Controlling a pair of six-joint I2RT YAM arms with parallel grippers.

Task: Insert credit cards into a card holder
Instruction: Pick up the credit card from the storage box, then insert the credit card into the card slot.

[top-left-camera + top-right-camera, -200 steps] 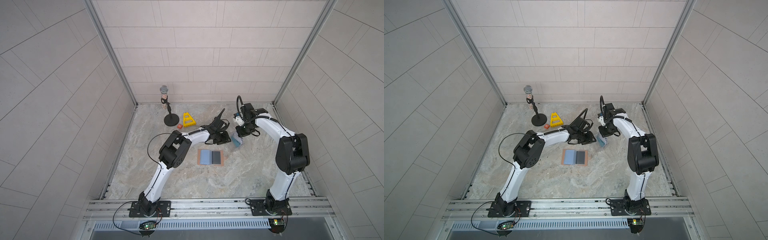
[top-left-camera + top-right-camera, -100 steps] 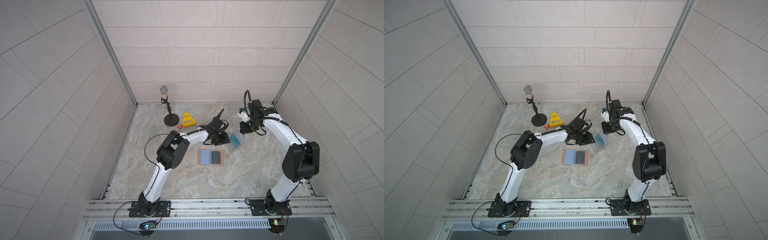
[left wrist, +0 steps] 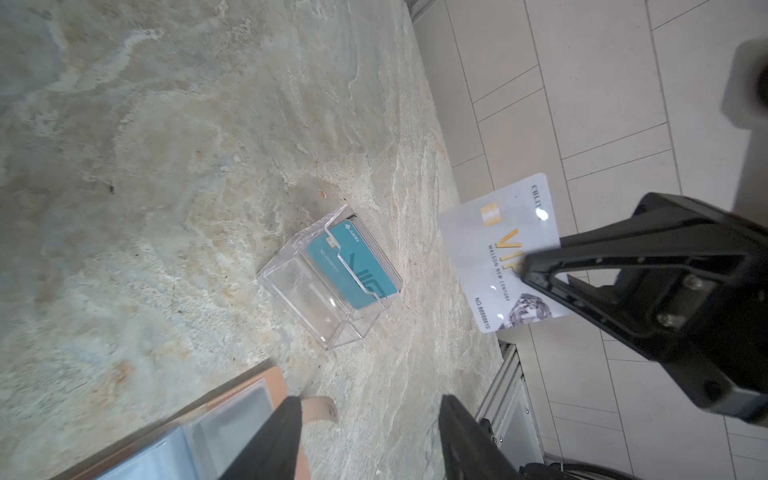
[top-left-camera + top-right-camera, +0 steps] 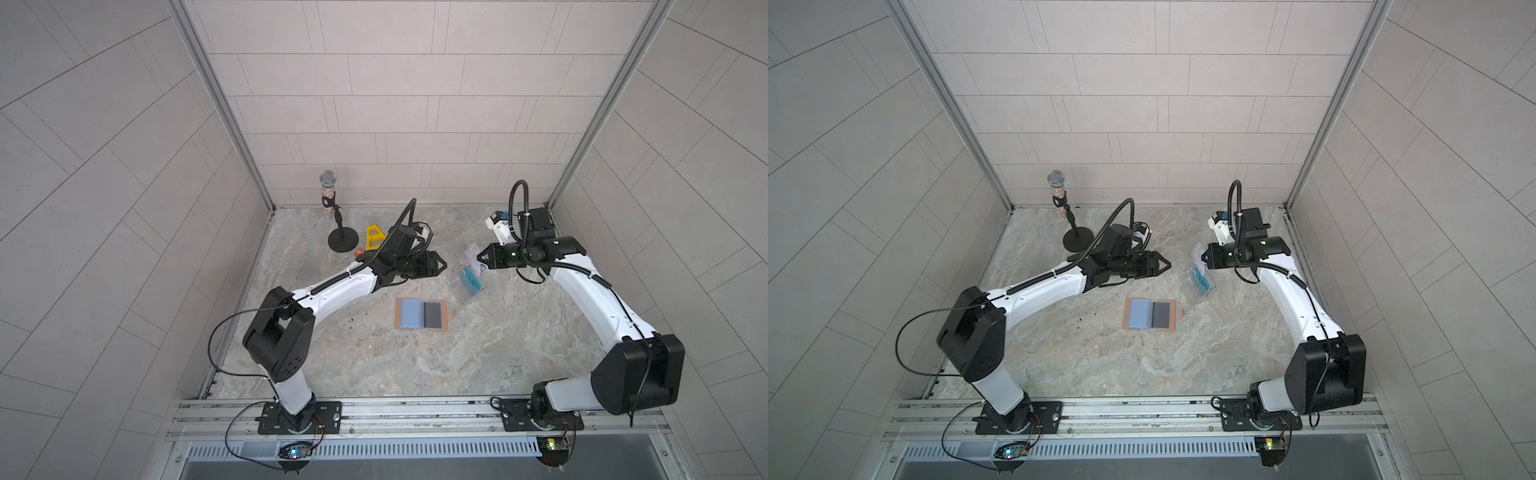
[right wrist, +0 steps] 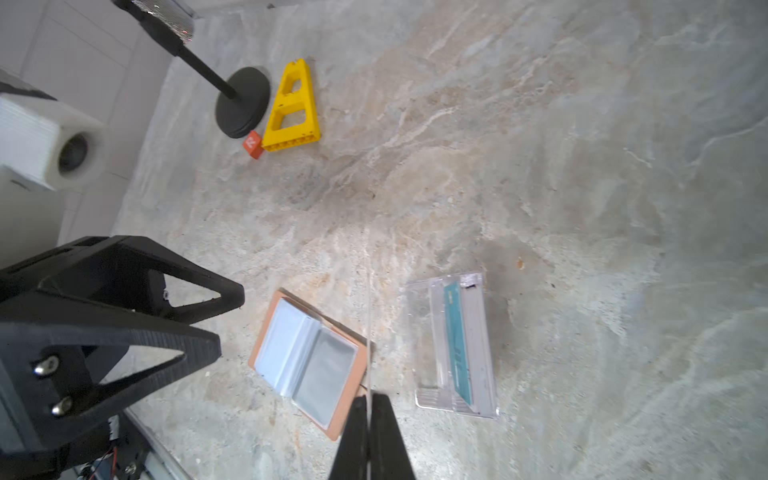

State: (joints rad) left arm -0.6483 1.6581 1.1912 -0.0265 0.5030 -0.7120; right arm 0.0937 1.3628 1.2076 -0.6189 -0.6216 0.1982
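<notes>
Card holder [image 4: 444, 318] lay open and flat near the middle of the table [image 4: 374, 365], tan rim showing around both halves. In both top views light blue sleeves [image 4: 410, 314] filled its half toward the left arm and a dark sleeve [image 4: 432, 314] the half toward the right arm, side by side; the right wrist view showed them as what looked like clear, empty sleeves. A short strap tab [image 3: 318, 409] stuck out from the edge nearest the clear stand [image 3: 316, 307].

That stand sat on the table just beyond the holder, toward the right arm and apart from it, with a teal card [image 3: 349, 266] standing in its rear slot. Above and just behind it, off the table, hung the pale VIP card [image 3: 498, 249], pinched at one long edge by the right gripper [image 4: 482, 262], whose jaws were closed tight on it; in the right wrist view the card appeared only as a thin line between the fingers [image 5: 353, 432].

The left gripper [image 4: 442, 266] hovered across from it, pointing toward the card, jaws standing partly apart with nothing between them.

Farther back on the left arm's side stood a microphone stand [image 4: 343, 241], with a yellow block [image 4: 375, 237] and a small orange tile [image 4: 360, 252] beside its base.
</notes>
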